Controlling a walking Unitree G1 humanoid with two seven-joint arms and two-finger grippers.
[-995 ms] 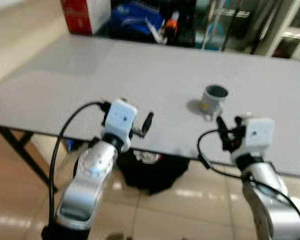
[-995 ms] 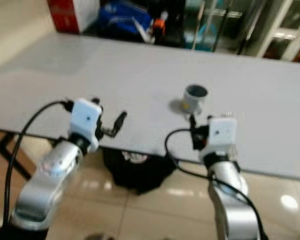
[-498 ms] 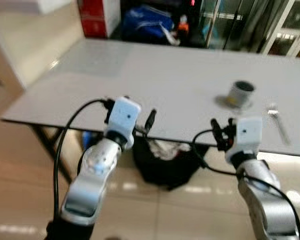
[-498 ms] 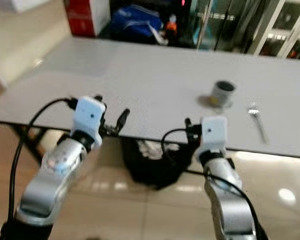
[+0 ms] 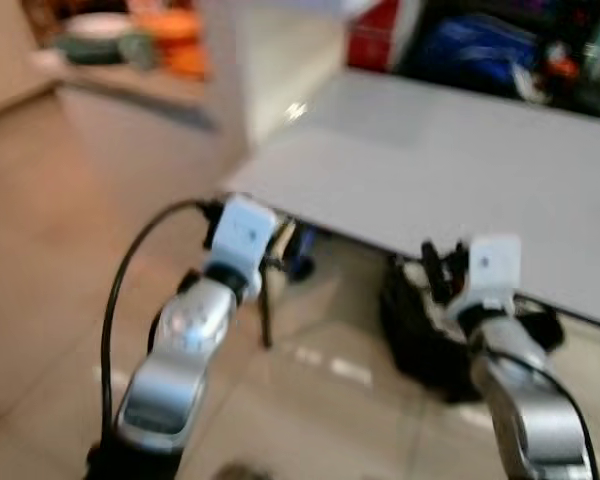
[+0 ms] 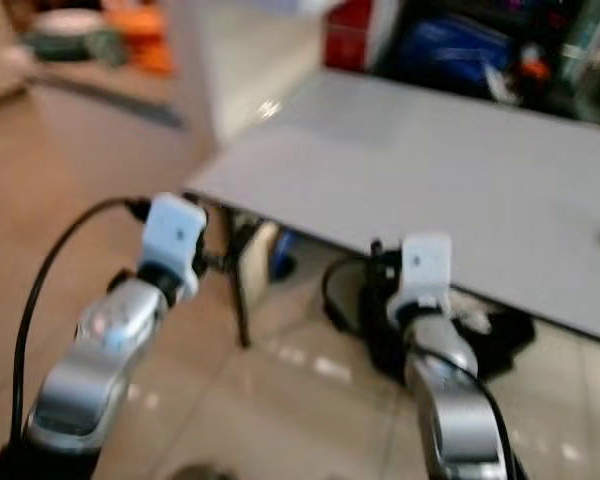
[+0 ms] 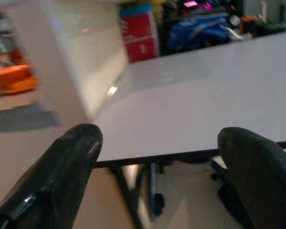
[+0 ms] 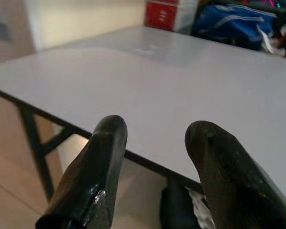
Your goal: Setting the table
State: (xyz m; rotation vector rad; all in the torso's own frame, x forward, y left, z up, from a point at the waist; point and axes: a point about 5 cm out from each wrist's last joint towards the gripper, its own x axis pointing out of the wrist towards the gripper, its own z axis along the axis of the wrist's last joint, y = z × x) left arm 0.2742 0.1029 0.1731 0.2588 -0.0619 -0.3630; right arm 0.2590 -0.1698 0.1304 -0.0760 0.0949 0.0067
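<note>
Right wrist view: table [image 8: 190, 86] beyond parted right end effector [image 8: 155, 171].

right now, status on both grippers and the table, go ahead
Left gripper open, empty, short of the grey rectangular table. Right gripper open, empty, at the table's near edge. Black bag on the floor under the table. Head views blurred.

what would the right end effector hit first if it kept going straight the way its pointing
Probably the near edge of the white table. The right end effector, fingers open and empty, points at that edge in its wrist view, with bare tabletop beyond. Whether it would strike the edge or skim just over it is unclear.
</note>
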